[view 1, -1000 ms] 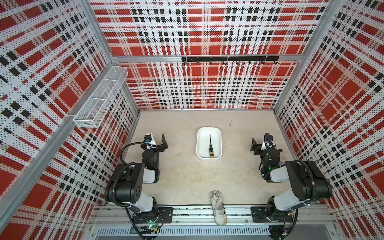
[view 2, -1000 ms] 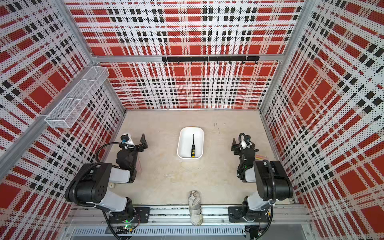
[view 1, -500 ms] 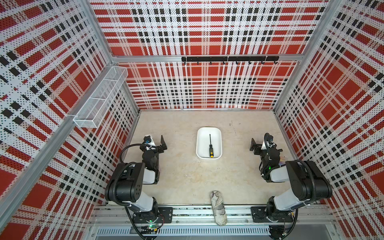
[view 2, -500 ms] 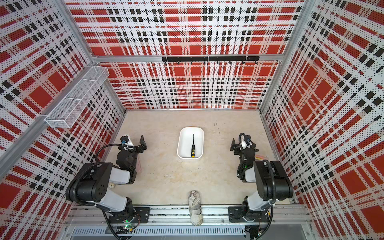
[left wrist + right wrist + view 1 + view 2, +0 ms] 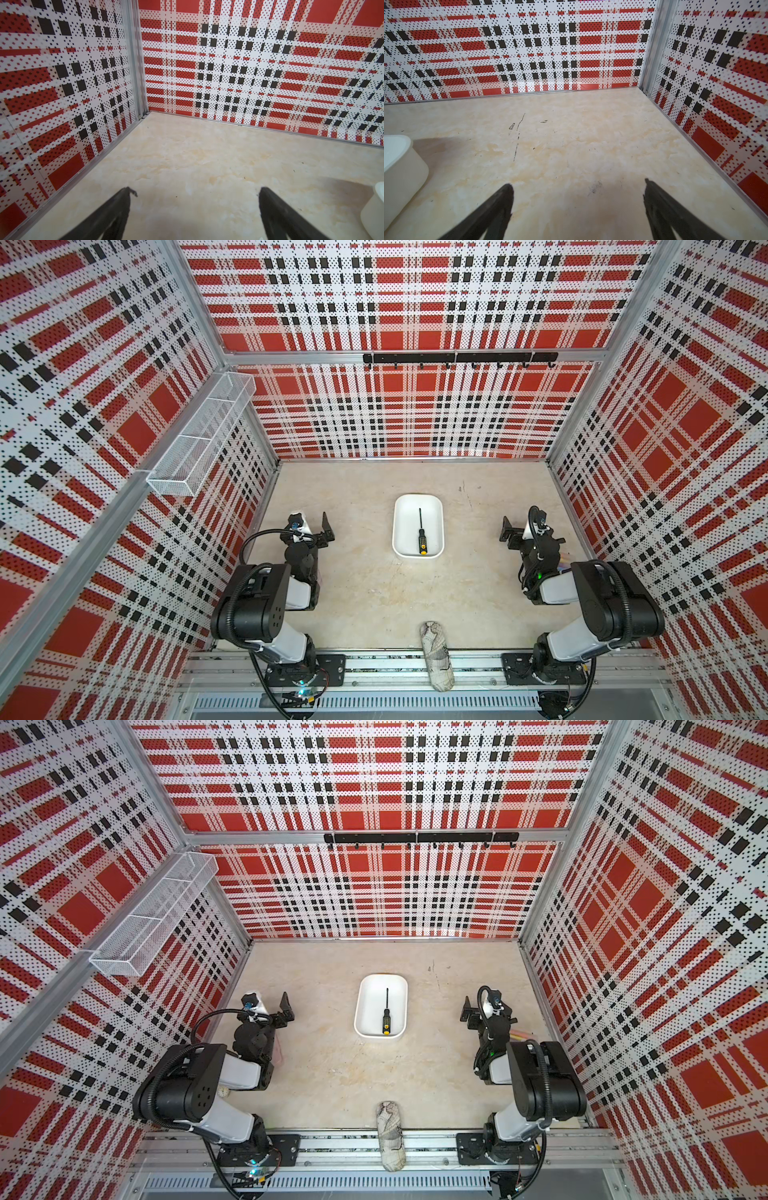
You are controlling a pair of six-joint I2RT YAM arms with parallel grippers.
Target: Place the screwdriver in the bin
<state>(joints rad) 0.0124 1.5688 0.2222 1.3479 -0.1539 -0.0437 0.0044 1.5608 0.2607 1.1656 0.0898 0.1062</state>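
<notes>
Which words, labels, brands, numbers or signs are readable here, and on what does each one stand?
No text can be read.
The screwdriver handle bears light marks, too small to read.
The pouch at the front bears dark print, too blurred to read.
The bin shows no text.

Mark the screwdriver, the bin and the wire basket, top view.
screwdriver (image 5: 422,536): in a top view, upper handle.
bin (image 5: 406,526): in a top view, bare inner floor.
wire basket (image 5: 203,435): in a top view, middle mesh compartment.
</notes>
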